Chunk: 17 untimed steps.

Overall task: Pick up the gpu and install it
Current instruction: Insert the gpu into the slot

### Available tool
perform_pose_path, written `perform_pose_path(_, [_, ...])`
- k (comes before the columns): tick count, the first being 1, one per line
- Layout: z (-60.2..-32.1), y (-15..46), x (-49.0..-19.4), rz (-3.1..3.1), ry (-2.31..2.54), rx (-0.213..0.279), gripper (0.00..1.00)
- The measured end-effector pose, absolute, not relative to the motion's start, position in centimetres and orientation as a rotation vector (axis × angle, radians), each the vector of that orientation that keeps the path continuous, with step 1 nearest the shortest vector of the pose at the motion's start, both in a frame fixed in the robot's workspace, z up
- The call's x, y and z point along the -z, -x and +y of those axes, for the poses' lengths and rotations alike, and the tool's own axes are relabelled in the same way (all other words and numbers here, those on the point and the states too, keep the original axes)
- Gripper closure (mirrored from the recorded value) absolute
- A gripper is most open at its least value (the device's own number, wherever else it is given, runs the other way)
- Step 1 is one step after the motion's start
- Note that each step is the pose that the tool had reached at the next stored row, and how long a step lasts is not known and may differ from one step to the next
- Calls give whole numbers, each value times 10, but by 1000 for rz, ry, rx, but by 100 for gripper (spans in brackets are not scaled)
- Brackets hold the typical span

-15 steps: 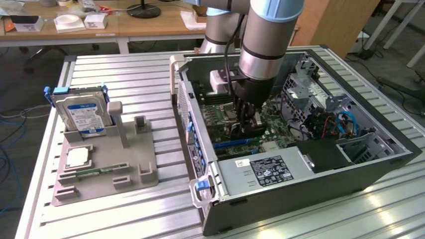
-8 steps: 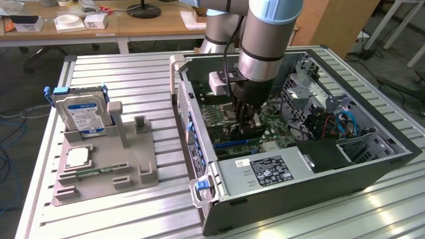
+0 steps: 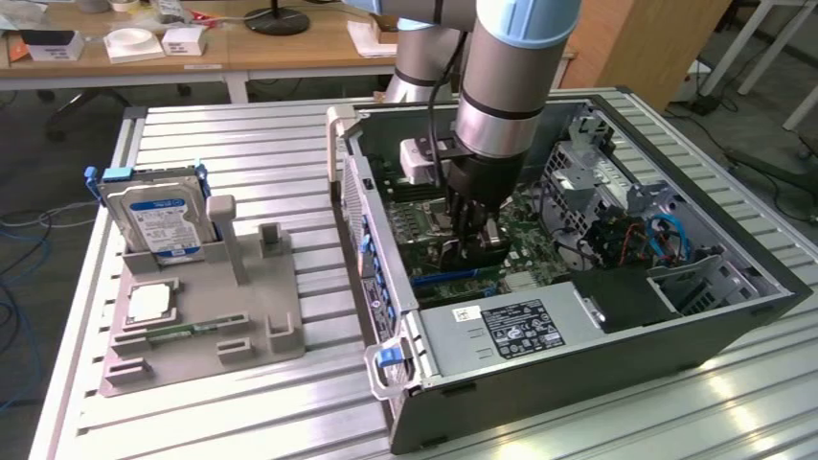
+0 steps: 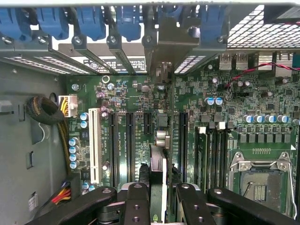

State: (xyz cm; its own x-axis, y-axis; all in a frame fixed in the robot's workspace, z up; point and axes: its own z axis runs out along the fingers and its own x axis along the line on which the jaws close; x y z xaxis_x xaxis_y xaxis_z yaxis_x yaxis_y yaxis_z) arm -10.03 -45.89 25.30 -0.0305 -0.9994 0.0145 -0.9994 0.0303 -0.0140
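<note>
on the exterior view's left a hard drive (image 3: 156,218) stands in a grey holder (image 3: 205,326) on the surface (image 3: 256,153). to the right, the gripper (image 4: 158,199) is clamped partway shut on the gpu (image 4: 158,164), held edge-on over the motherboard (image 4: 140,108) slots inside the open case (image 3: 715,316).

Item: thin dark GPU card (image 4: 158,140) with silver metal bracket, seen edge-on, held between black jaws, standing upright over green motherboard (image 4: 197,108); bracket meets blue-latched rear slot covers (image 4: 93,23).
</note>
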Motion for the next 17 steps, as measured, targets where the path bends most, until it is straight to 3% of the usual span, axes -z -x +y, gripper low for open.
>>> perform_pose_path(17, [-459, 103, -251, -2255, -2187, -32, 73])
